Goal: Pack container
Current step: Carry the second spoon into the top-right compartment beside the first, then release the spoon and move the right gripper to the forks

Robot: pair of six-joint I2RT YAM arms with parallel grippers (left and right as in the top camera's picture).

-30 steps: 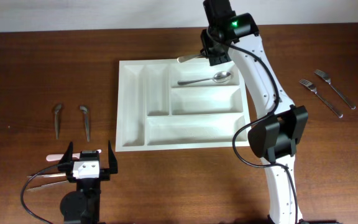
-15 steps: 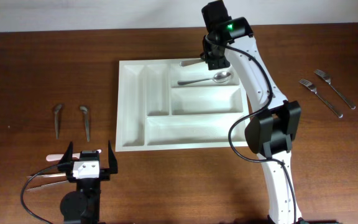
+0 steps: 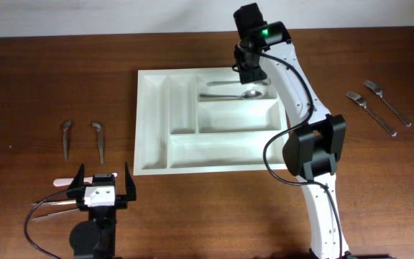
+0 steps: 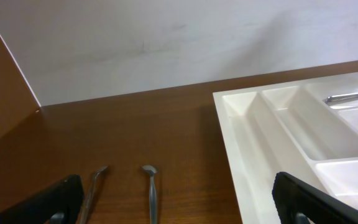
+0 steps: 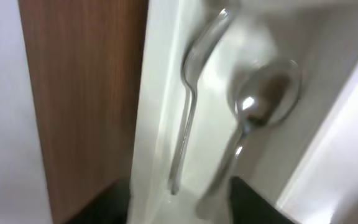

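The container (image 3: 153, 122), a large white cutlery tray, lies mid-table; its far left corner shows in the left wrist view (image 4: 260, 143). Two spoons lie in its far crosswise compartment. One spoon (image 3: 232, 95) (image 5: 263, 96) shows its bowl. The other spoon (image 3: 223, 82) (image 5: 188, 106) lies along the far wall. My right gripper (image 3: 249, 70) (image 5: 179, 202) hovers over that compartment, jaws apart, holding nothing. My left gripper (image 3: 105, 188) (image 4: 179, 211) stands open near the front left, clear of the container.
Two metal utensils (image 3: 67, 138) (image 3: 98, 141) lie left of the container, ahead of the left gripper (image 4: 92, 186) (image 4: 151, 190). Two forks (image 3: 370, 112) (image 3: 388, 103) lie at the far right. More items (image 3: 62, 182) sit beside the left arm's base.
My right gripper came down over the far compartment and opened. The spoon it held now lies in the tray beside the first one. The left arm has not moved.
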